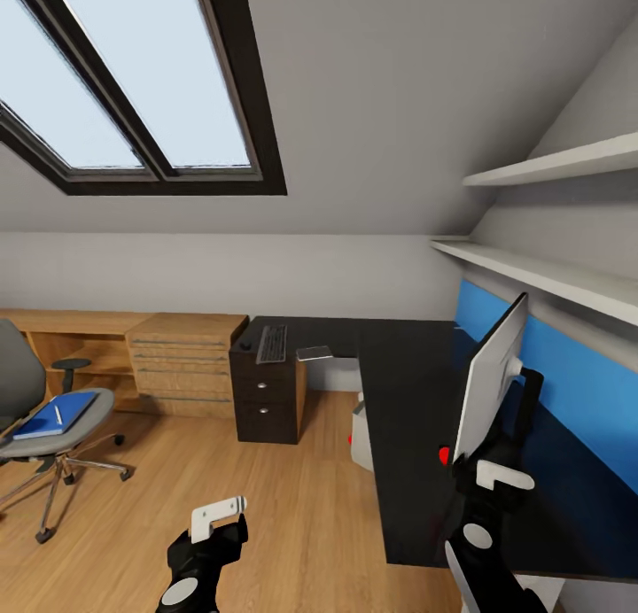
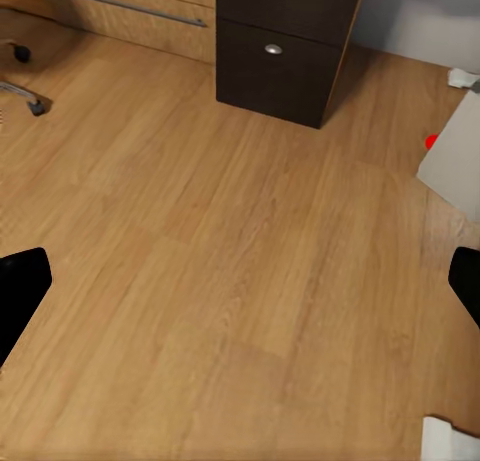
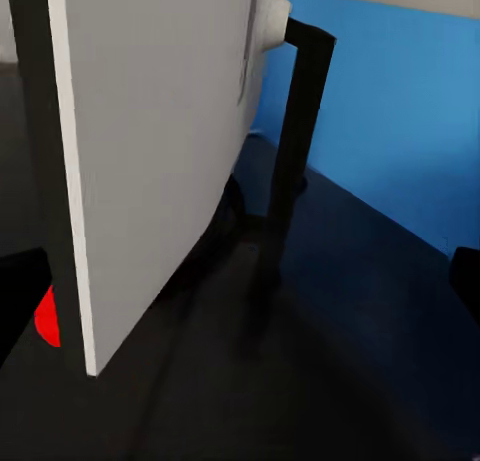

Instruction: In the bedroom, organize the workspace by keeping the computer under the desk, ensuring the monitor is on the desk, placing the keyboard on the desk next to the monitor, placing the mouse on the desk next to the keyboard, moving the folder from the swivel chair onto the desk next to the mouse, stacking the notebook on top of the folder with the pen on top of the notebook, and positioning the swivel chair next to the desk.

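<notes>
Now we see the monitor [image 1: 490, 378] standing on the black desk [image 1: 416, 418], its white back toward the blue wall panel [image 1: 576, 387]. Our right gripper [image 3: 240, 291] sits just before the monitor, jaws spread wide around its lower edge without pinching it. Our left gripper [image 2: 240, 301] hangs spread and empty over the wood floor [image 2: 230, 271]. Beyond the desk, the keyboard [image 1: 272, 344] rests on its far end, and the blue folder [image 1: 55, 415] lies on the swivel chair [image 1: 35, 418].

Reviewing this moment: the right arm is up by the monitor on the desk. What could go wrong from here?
The right gripper sits right beside the monitor, whose white back fills its wrist view; a careless move could tip it. The folder with the pen waits on the swivel chair, which could roll when reached for.
</notes>
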Robot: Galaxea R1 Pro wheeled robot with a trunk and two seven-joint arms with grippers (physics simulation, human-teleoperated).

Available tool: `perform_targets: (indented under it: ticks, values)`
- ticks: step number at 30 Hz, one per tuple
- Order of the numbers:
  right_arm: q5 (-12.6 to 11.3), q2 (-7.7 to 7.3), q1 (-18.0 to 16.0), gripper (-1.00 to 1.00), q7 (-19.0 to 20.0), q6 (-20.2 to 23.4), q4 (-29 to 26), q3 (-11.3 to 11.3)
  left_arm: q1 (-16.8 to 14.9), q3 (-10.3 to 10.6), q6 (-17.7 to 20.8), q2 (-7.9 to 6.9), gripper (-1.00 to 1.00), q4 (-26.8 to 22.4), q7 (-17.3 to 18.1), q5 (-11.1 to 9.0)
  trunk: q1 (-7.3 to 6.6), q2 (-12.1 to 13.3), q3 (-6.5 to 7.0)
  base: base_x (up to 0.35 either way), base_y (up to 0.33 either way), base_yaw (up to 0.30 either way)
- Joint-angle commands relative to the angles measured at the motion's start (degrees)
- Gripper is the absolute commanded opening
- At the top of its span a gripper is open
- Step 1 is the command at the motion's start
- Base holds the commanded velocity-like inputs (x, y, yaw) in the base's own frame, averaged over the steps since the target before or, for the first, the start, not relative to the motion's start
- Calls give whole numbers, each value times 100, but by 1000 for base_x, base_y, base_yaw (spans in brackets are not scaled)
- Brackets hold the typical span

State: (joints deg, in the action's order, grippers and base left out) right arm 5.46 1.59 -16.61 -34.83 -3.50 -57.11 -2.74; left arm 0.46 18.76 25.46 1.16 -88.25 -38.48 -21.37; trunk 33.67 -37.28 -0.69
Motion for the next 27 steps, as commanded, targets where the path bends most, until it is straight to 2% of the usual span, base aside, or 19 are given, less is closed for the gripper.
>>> perform_targets:
  ticks: [1, 6, 12, 18, 27]
  values:
    - [47, 8, -6, 100, -6, -3, 1, -16, -2, 5, 11, -2, 100, -8, -38, -43, 2, -8, -7, -5, 249, 0]
    - [44, 23, -5, 100, -13, -9, -10, -9, -2, 5, 14, -2, 100, -8, -37, -46, 2, -8, -7, -2, 231, 0]
    - [51, 36, -2, 100, -8, -51, -83, 29, -2, 5, 20, -2, 100, -8, -37, -50, 2, -8, -7, 3, 45, 0]
    - [56, 26, -5, 100, -18, -66, -125, -6, -2, 6, 13, 4, 100, -8, -33, -50, 2, -8, -7, 212, 3, 0]
    - [68, 1, -3, 100, -25, -449, -134, -16, -2, 12, 5, 7, 100, -8, -51, -46, 2, -8, -7, 158, 0, 0]
